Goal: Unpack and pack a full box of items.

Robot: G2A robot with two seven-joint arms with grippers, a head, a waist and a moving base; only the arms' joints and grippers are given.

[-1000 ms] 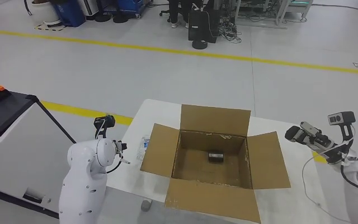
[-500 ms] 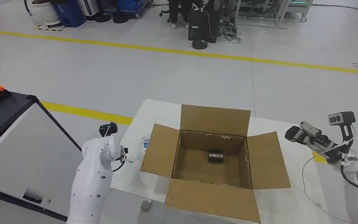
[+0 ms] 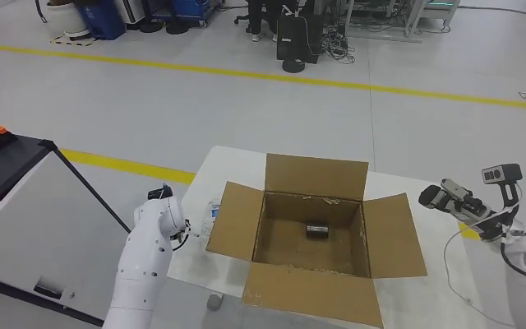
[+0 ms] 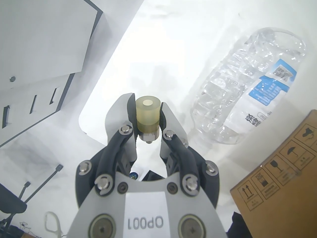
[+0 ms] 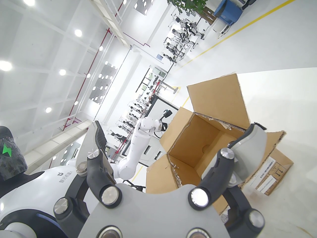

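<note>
Box: corrugated cardboard, four flaps splayed, mid-table. A small dark can lies on its floor. Just left of the box, a clear crinkled bottle lies near the white table's rounded corner. Your left gripper hangs there, pinching a translucent yellowish cylinder. Your right gripper, right of the box, is spread wide.

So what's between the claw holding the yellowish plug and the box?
A clear water bottle lying on the table, in the left wrist view.

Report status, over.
Left gripper shut on yellowish cylinder. Right gripper open, beside box. One dark item inside box. Bottle lying near left gripper.
</note>
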